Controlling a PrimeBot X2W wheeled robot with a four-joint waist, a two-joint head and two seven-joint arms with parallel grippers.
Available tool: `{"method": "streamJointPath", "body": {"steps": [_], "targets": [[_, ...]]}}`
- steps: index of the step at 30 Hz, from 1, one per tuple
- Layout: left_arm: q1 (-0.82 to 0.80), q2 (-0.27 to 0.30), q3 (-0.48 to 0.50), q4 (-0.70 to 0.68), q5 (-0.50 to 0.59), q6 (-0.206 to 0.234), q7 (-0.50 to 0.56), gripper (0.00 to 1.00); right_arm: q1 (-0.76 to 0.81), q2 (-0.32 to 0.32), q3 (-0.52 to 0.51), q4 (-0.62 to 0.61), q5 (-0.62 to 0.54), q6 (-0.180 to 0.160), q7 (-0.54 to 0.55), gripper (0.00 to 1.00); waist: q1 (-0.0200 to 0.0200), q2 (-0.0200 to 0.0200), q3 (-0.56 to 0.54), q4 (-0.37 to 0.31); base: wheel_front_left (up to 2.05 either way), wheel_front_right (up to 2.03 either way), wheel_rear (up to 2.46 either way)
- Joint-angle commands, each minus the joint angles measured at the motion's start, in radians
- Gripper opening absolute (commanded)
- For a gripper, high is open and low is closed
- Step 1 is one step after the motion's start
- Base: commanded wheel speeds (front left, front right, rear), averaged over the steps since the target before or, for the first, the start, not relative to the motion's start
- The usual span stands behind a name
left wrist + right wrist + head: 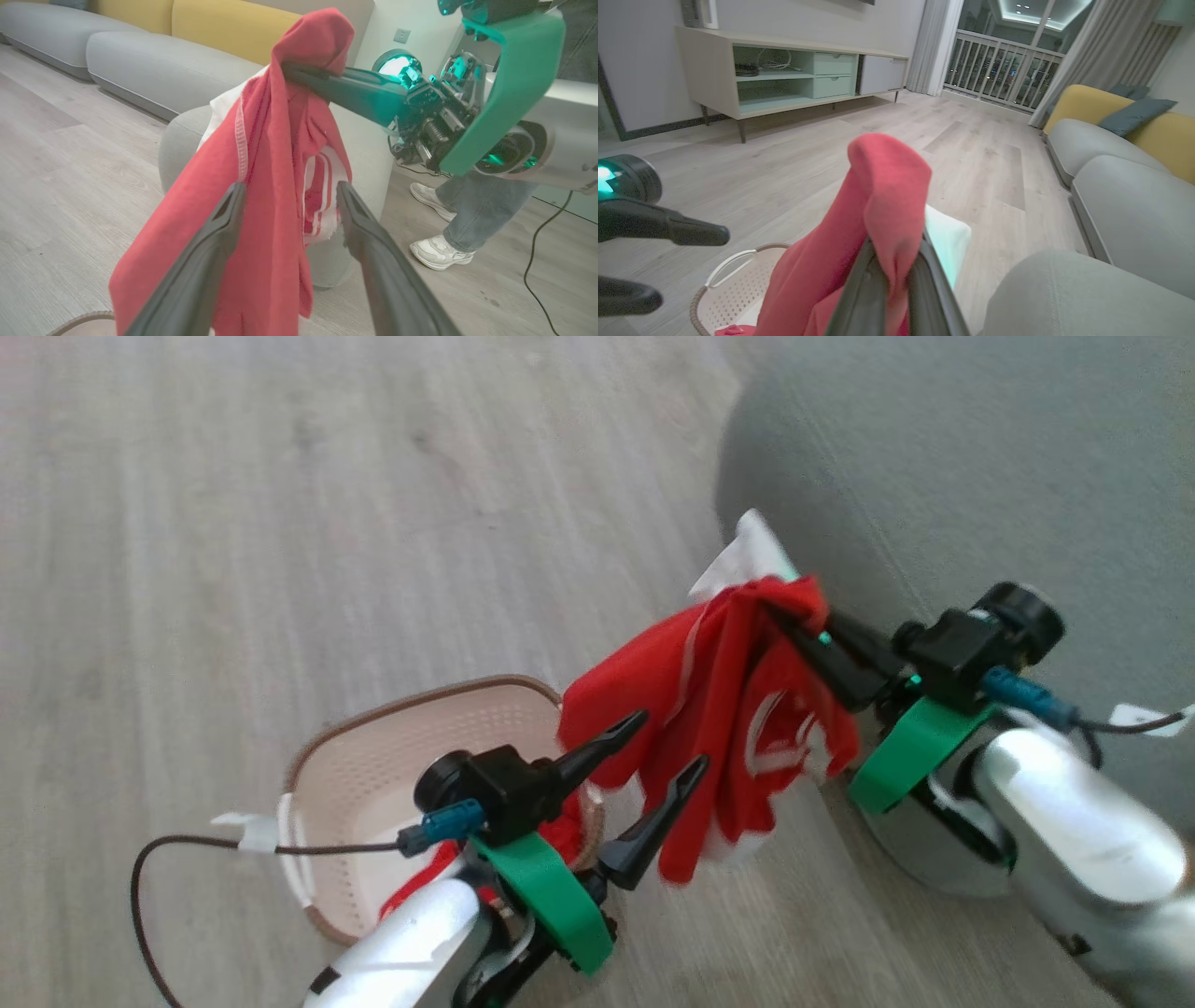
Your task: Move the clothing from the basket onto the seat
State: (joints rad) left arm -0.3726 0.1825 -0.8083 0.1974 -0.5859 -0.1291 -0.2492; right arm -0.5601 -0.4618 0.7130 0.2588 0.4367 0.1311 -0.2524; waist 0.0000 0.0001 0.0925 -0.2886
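Note:
The red clothing (709, 700) with white panels hangs in the air between the basket and the seat, and my right gripper (789, 609) is shut on its top fold. The same grip shows in the right wrist view, where both fingers (871, 266) pinch the clothing (882, 186). My left gripper (669, 742) is open, its fingers lying in front of the hanging cloth (271, 186) without holding it. The cream basket (373, 756) stands on the floor at lower left with a bit of red fabric (415, 887) inside. The grey seat (952, 476) fills the upper right.
A person's white shoes (439, 252) and jeans stand beside the seat (180, 140). A grey and yellow sofa (1134, 205) runs along the far wall, and a low cabinet (784, 79) stands across the wooden floor. Cables trail from both wrists.

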Motion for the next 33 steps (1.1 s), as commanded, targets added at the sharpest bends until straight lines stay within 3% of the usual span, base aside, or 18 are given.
{"method": "streamJointPath", "body": {"steps": [1,11,19,24,29,33], "targets": [[-0.060,-0.004,0.029,-0.038,0.006,-0.001,-0.012,1.00,-0.001,-0.009,-0.032,-0.030,-0.013,0.000,-0.009,0.00,0.0000,-0.0001,0.035,-0.061,0.00,0.00,0.00],[-0.093,-0.013,-0.021,-0.042,-0.005,-0.001,-0.013,1.00,0.009,0.010,-0.102,-0.021,-0.043,0.000,-0.009,0.00,0.0000,-0.0001,0.076,-0.155,0.00,0.00,0.00],[-0.162,0.002,-0.037,-0.038,0.018,-0.001,-0.013,1.00,-0.050,0.041,-0.257,0.007,-0.024,0.000,-0.009,0.00,0.0000,-0.0001,0.214,-0.136,0.00,0.00,0.00],[-0.206,0.030,-0.033,-0.037,0.034,-0.001,-0.007,1.00,-0.159,0.049,-0.406,0.070,0.013,0.000,-0.009,0.00,0.0000,-0.0001,0.325,-0.099,0.00,0.00,0.00],[-0.235,0.063,0.005,-0.043,0.035,0.011,-0.006,1.00,-0.368,0.046,-0.622,0.258,0.041,0.000,-0.009,0.00,0.0000,-0.0001,0.461,-0.041,0.00,0.00,0.00],[-0.246,0.078,0.026,-0.056,0.045,0.024,-0.008,1.00,-0.543,-0.061,-0.806,0.370,0.002,0.000,-0.009,0.00,0.0000,-0.0001,0.567,0.030,0.00,0.00,0.00]]}}
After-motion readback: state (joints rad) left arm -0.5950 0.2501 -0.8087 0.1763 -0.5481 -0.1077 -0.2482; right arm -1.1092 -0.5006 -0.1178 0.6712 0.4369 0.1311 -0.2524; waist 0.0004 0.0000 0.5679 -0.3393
